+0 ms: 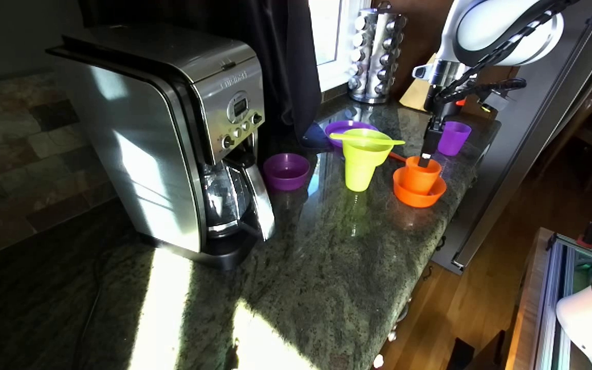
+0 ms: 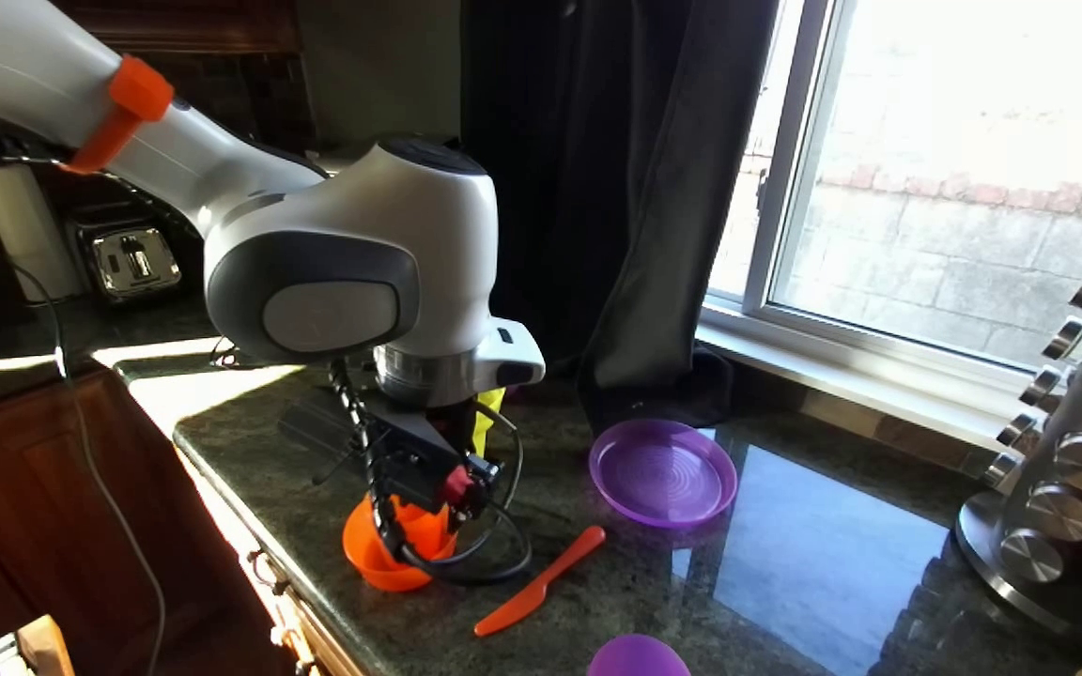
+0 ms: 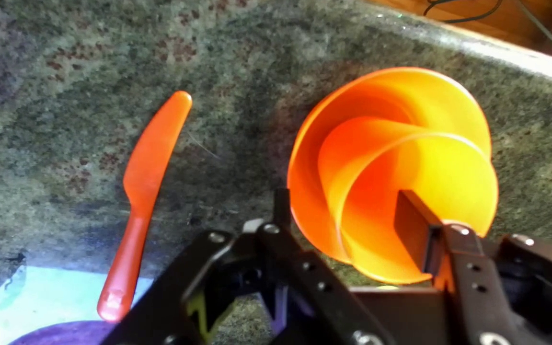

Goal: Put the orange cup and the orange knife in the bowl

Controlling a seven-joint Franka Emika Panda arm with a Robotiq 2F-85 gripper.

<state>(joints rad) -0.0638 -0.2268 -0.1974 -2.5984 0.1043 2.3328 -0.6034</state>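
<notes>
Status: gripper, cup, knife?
Gripper open. Orange cup in bowl. Orange knife on counter, outside bowl. Possible snag: one fingertip at cup's mouth.

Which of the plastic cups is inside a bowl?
The short round orange plastic cup: it sits in the shallow round orange plastic bowl. The funnel-shaped yellow-green plastic cup and tapered purple plastic cup stand on the dark stone counter.

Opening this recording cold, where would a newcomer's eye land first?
Probably on the orange cup sitting in the orange bowl, with the open gripper at its rim. Next comes the orange knife, lying apart from them on the dark stone counter. In an exterior view, the bulky drip coffee maker also grabs attention, filling much of the picture's left.
</notes>
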